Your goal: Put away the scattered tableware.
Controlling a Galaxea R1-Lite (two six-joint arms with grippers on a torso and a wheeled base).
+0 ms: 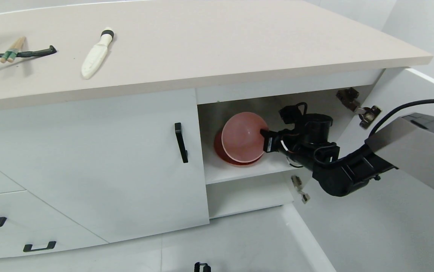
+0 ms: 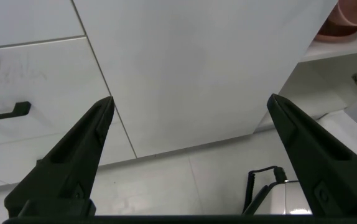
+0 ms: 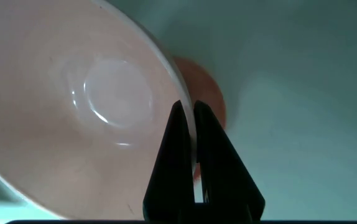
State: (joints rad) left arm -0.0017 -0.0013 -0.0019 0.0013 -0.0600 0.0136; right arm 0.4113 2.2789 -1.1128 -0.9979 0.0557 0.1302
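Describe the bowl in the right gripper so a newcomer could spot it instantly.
Below the beige countertop, the white cabinet has its right-hand compartment open, and at its upper shelf is the pale pink bowl. It is tipped on edge, hollow facing outward, rim pinched by the right gripper. The darker red dish behind it lies partly hidden.

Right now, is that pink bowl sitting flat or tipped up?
Tipped up: the pink bowl is held on edge, its inside facing outward, the right gripper pinching its rim.
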